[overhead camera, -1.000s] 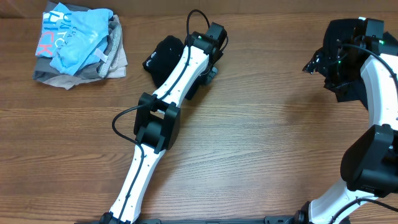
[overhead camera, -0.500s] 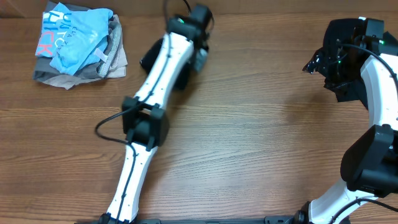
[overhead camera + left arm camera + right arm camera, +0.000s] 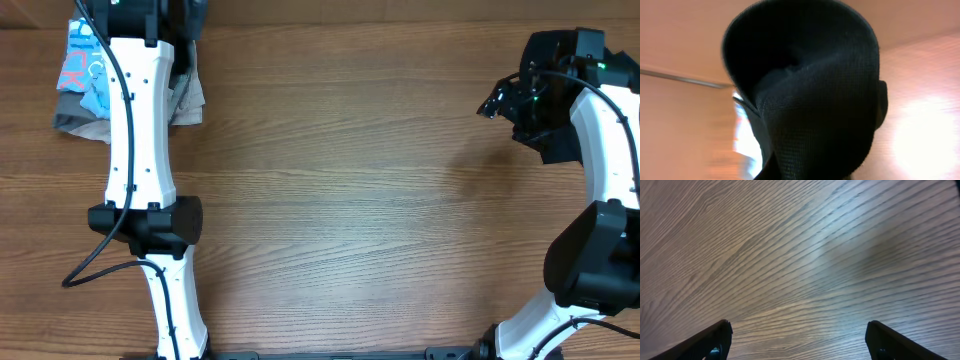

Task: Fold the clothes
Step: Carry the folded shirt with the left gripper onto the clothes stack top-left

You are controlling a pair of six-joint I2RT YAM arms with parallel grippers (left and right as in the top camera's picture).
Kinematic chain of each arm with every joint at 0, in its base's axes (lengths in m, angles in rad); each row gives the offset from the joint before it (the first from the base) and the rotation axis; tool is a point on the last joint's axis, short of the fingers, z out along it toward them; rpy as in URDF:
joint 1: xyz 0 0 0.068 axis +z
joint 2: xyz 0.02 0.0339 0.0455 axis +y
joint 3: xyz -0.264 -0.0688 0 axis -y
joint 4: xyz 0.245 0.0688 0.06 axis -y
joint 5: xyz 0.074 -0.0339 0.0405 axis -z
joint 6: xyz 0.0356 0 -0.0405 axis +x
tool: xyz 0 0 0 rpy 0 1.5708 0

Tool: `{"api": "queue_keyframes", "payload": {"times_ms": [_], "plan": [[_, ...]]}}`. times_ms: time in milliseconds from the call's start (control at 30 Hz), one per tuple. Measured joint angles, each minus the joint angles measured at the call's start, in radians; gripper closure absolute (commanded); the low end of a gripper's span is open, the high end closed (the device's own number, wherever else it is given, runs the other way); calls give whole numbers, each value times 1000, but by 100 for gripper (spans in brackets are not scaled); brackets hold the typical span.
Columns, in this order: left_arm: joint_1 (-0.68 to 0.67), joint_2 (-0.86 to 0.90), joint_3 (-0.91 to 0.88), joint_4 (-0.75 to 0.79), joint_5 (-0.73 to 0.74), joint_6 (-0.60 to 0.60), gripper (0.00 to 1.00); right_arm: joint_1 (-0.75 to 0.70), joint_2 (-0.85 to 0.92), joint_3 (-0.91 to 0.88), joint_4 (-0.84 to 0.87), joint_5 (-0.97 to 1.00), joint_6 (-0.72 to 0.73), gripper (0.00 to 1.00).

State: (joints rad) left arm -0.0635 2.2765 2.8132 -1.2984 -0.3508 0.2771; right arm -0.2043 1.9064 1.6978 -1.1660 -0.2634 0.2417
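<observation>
Rising from the near edge: the left arm (image 3: 135, 120) leaves its base at the front of the worktop (image 3: 380, 200), bends at a black elbow joint and runs straight away toward the far left corner.
Near right: the right arm (image 3: 605, 130) curves up along the right side of the worktop, well apart from the left arm.
Worktop: brown wood grain, bare across the middle in the overhead view.
Right gripper (image 3: 797, 327): it hangs over bare wood at the right side, about midway back, with its jaws spread wide. The two dark fingers (image 3: 715, 340) sit at the lower corners of the right wrist view, and nothing but wood grain lies between them.
Far left: a pile of blue and grey fabric (image 3: 80, 85) lies on the worktop near the far edge. The left arm crosses over its right part and hides some of it.
Left gripper (image 3: 185, 12): it sits at the very far edge of the overhead view, above the pile, mostly cut off by the frame. Its jaws are pressed together and pinch black cloth.
The clothes (image 3: 810, 100): one black knit garment hangs bunched right in front of the left wrist camera, filling most of that view with a curled fold at the top. It is held up off the wood, over the far left corner. The background behind it is blurred, and I cannot tell what part of the garment is pinched.
</observation>
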Motion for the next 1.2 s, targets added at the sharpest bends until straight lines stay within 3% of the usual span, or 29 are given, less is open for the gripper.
{"api": "queue_keyframes", "payload": {"times_ms": [100, 233, 400, 600, 867, 1100, 1200], "plan": [[40, 0, 0, 140, -124, 145, 96, 23, 0, 0, 1, 0, 0, 11], [108, 0, 0, 280, -136, 316, 96, 47, 0, 0, 0, 0, 0, 11], [269, 0, -14, 333, 23, 538, 96, 76, 0, 0, -1, -2, 11, 11], [422, 0, -90, 423, 174, 667, 96, 101, 0, 0, -1, -2, 27, 12], [444, 100, -140, 481, 285, 660, 96, 102, 0, 0, -10, -2, 43, 12], [403, 236, -145, 364, 304, 506, 96, 102, 0, 0, -11, -2, 43, 12], [345, 241, -145, 335, 337, 371, 96, 102, 0, 0, -3, -2, 46, 12]]}}
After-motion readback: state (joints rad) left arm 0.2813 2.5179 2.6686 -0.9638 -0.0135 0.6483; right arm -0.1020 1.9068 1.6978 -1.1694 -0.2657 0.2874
